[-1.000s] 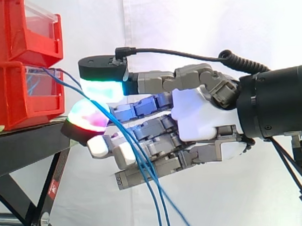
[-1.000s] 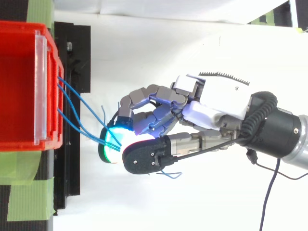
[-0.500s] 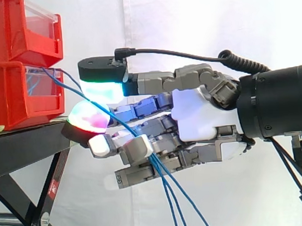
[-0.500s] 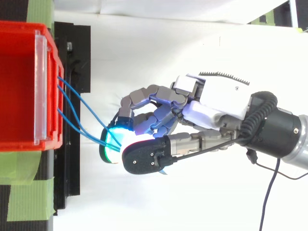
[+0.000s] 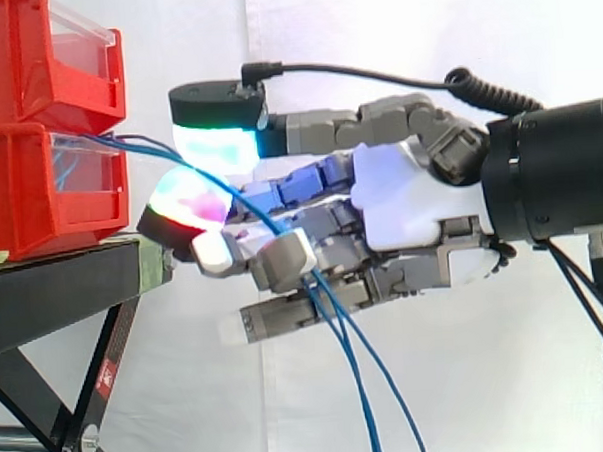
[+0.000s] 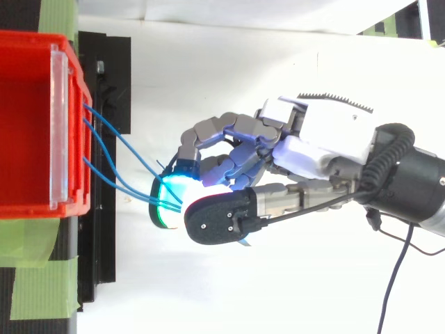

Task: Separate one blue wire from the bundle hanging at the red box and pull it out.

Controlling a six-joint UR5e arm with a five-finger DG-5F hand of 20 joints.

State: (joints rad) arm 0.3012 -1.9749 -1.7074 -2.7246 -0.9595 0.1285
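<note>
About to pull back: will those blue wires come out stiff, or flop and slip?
Probably floppy: the blue wires arc from the red box and hang loose below the hand. Thin and smooth-looking, so they may slide through the curled fingers.

Both views are bright, with soft, even light; the white curtain [image 5: 394, 42] looks almost washed out; shadows are faint; the hand [image 5: 411, 206] has glowing pads [image 5: 214, 150] that shine hard, and its white palm has some glare.
</note>
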